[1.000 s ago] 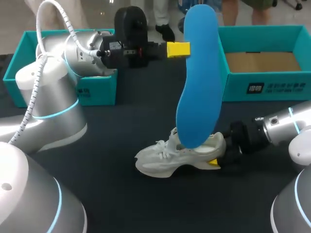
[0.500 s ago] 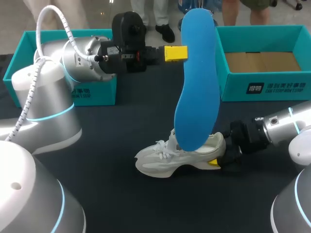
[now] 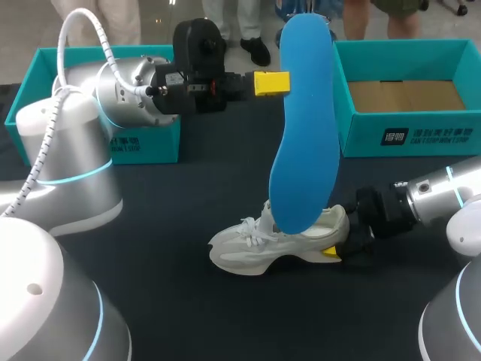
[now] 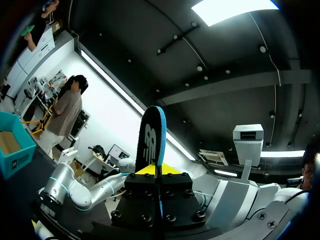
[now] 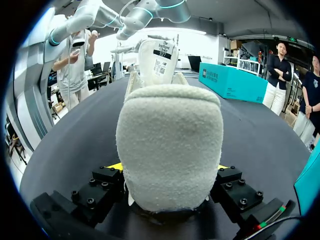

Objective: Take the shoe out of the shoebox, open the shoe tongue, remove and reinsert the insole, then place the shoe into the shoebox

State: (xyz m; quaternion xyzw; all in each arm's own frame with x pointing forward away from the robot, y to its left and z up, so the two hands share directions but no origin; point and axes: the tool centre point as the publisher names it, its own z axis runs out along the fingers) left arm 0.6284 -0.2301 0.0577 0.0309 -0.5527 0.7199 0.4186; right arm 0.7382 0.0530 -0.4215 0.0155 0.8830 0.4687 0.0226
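The dark table is being taken as a clock face seen from the head view. The left arm is being brought in from 9 o'clock, the right arm from 4 o'clock. A teal shoebox, open on top, is being kept at 2 o'clock. A second teal box (partly hidden behind the left arm) is being kept at 10 o'clock.

The blue insole is being held upright over the table's middle by the left gripper, whose fingers are being pressed on its upper edge from both sides. In the left wrist view the insole is being seen edge-on between that gripper's fingers. Its lower end is being seen at the opening of the white shoe; whether they touch cannot be told.

The shoe is being kept on its sole near 5 o'clock, toe toward 9 o'clock. Its heel is being clamped between the fingers of the right gripper, as the right wrist view is showing.
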